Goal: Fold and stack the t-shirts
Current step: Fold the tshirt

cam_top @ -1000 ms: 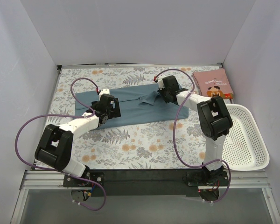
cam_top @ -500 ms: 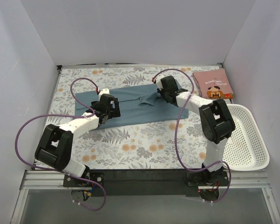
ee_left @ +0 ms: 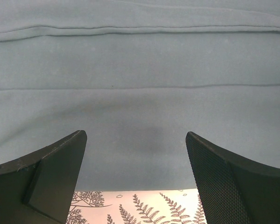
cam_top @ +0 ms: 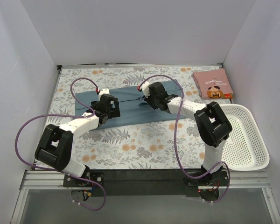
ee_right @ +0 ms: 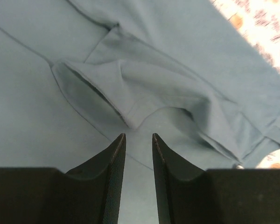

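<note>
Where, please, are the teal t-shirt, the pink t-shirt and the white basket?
teal t-shirt (cam_top: 130, 113): top view, middle panel.
pink t-shirt (cam_top: 211, 83): top view, printed face.
white basket (cam_top: 246, 140): top view, bare floor.

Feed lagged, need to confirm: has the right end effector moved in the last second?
Yes. The right end effector shifted left, away from the pink t-shirt.

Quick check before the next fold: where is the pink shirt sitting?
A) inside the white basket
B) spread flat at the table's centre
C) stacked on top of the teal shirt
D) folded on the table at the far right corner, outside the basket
D: the pink shirt lies folded on the floral cloth beyond the basket, clear of the teal shirt spread mid-table.
</note>
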